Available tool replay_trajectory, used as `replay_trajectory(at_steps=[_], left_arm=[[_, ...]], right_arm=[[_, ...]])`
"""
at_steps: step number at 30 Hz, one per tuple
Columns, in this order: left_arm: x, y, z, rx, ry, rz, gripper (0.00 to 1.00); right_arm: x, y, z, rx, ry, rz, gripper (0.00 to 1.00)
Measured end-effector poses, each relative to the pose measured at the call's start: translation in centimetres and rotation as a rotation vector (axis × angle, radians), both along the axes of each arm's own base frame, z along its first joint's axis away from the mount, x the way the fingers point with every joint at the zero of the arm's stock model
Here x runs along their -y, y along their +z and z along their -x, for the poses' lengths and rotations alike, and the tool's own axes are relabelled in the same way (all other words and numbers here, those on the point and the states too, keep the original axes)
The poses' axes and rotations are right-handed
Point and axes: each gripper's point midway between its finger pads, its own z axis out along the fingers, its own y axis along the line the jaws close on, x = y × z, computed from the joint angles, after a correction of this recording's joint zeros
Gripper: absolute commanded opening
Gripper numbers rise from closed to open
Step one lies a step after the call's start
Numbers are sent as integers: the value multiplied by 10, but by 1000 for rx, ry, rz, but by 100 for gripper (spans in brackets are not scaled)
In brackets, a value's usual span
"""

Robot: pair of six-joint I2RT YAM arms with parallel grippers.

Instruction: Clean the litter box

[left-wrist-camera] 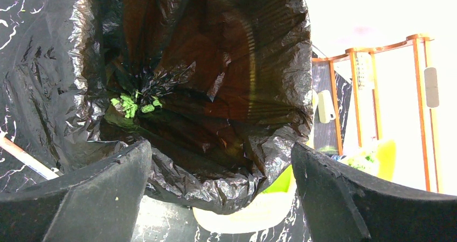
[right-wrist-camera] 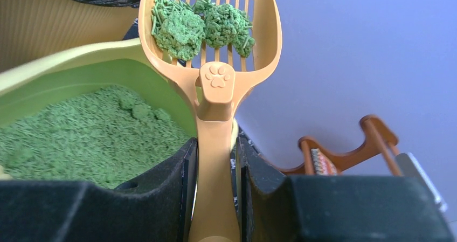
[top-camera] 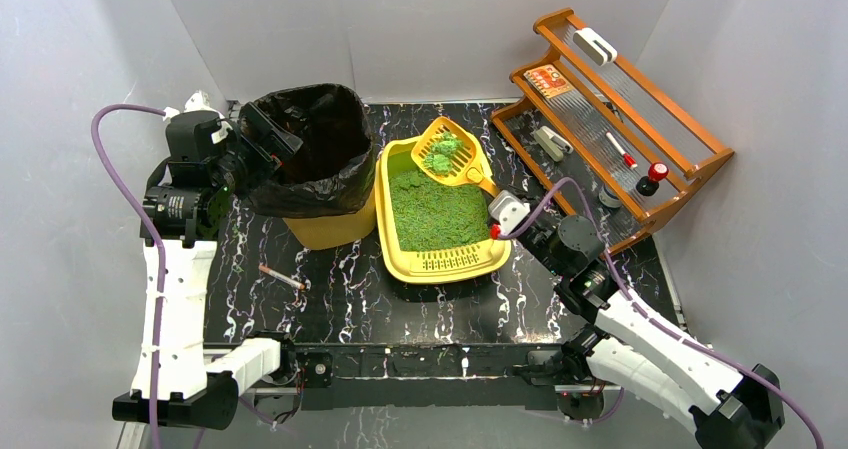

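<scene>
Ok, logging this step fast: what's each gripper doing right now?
Left gripper: open, holding nothing.
Right gripper: shut on the handle of the orange litter scoop.

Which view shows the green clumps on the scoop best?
The right wrist view: the clumps lie close and sharp on the scoop. The top view shows them small; the left wrist view gives at most a blur.

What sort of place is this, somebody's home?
Probably a robot test booth: plain grey walls box in a small table, robot arms are bolted to its edge, and a litter box and bin sit staged.
</scene>
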Motion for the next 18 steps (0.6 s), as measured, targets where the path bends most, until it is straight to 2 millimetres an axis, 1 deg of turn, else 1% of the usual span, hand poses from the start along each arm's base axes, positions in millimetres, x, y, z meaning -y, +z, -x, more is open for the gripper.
replay_trajectory(at_steps=[4,9,18], left_arm=[[0,0,0,0,0,0,98],[0,0,0,0,0,-1,98],[2,4,1,10,-8,-2,98]], right_arm=[[1,1,-3,67,-7,78,0],[1,-5,-7,107,-15,165,0],[1,-10,-8,120,-18,211,0]])
